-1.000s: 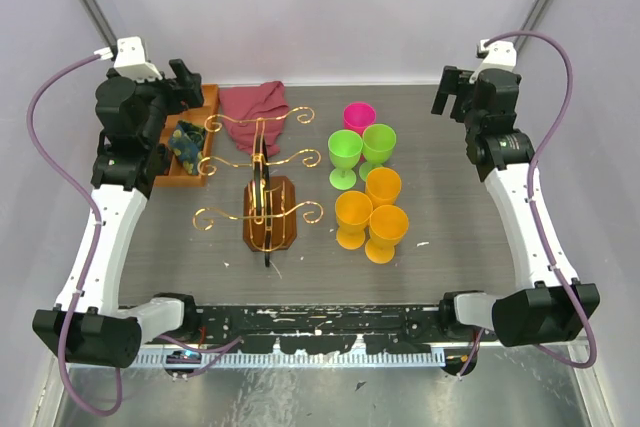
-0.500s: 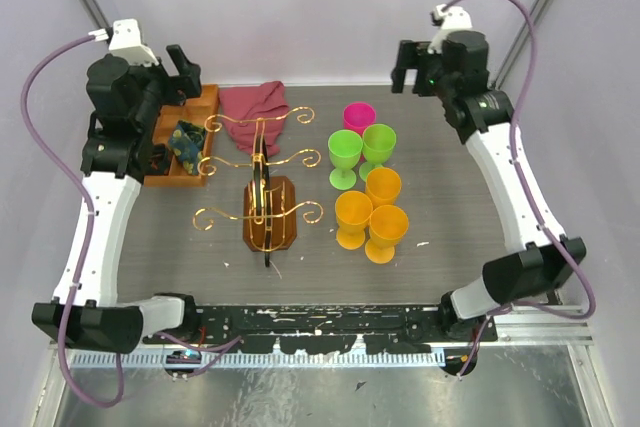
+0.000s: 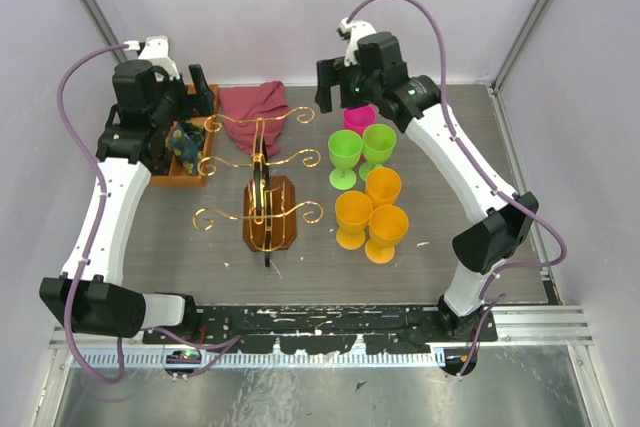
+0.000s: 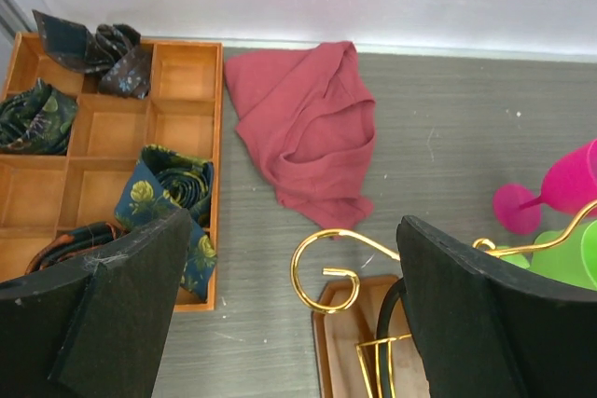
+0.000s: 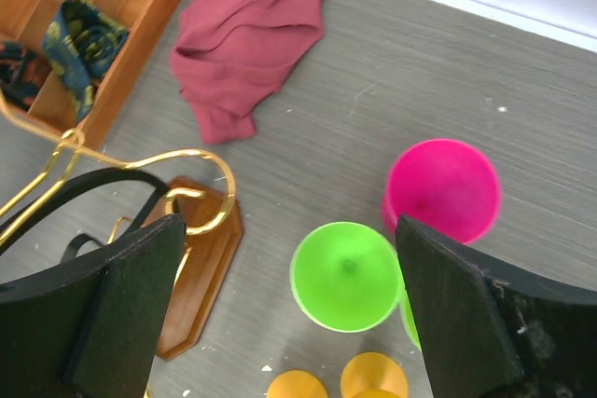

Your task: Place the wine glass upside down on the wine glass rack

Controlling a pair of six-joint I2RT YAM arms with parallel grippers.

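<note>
The wine glass rack (image 3: 262, 187), gold wire scrolls on a brown wooden base, stands left of centre. Several wine glasses stand upright to its right: a pink one (image 3: 358, 117), two green (image 3: 344, 152) and some orange (image 3: 352, 215). My right gripper (image 3: 335, 87) hovers open above the pink glass (image 5: 442, 188) and a green glass (image 5: 347, 275), holding nothing; the rack's base (image 5: 201, 277) is at its left. My left gripper (image 3: 200, 87) hangs open and empty just left of the rack's rear scroll (image 4: 326, 263).
An orange wooden compartment tray (image 3: 190, 162) with rolled ties sits at the back left, also in the left wrist view (image 4: 112, 128). A red cloth (image 3: 255, 104) lies behind the rack. White walls close in the table's back and sides.
My right arm has swung left from the back right corner to above the pink and green glasses. My left gripper has shifted a little right, towards the rack. Both jaws stay open.
</note>
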